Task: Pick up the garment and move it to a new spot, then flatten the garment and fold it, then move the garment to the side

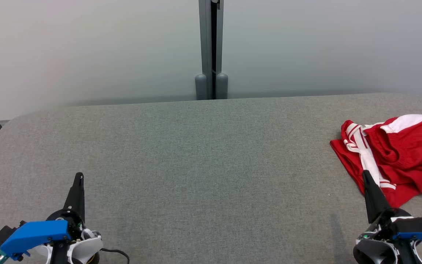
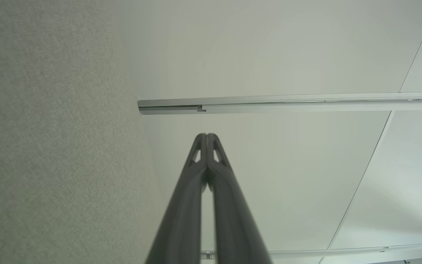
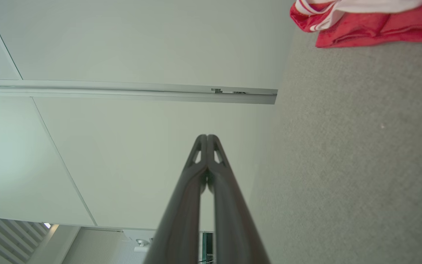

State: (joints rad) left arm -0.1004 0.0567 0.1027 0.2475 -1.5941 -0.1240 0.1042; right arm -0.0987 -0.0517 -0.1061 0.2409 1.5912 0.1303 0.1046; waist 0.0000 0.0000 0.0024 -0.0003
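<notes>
The garment (image 1: pixel 401 157) is a crumpled red piece with white stripes and trim, lying at the far right of the grey table (image 1: pixel 203 165) and running past the head view's right edge. In the right wrist view the garment (image 3: pixel 372 20) sits in the top right corner. My right gripper (image 1: pixel 365 175) is shut with nothing in it, its tips overlapping the garment's near edge in the head view; whether they touch it I cannot tell. At the lower left my left gripper (image 1: pixel 80 177) is shut and empty, far from the garment. Both wrist views show the fingertips pressed together (image 2: pixel 206 136) (image 3: pixel 206 137).
A pale wall with a vertical grey post (image 1: pixel 211 51) stands right behind the table's far edge. The table's left end is rounded. Wide grey felt surface lies between the two grippers and left of the garment.
</notes>
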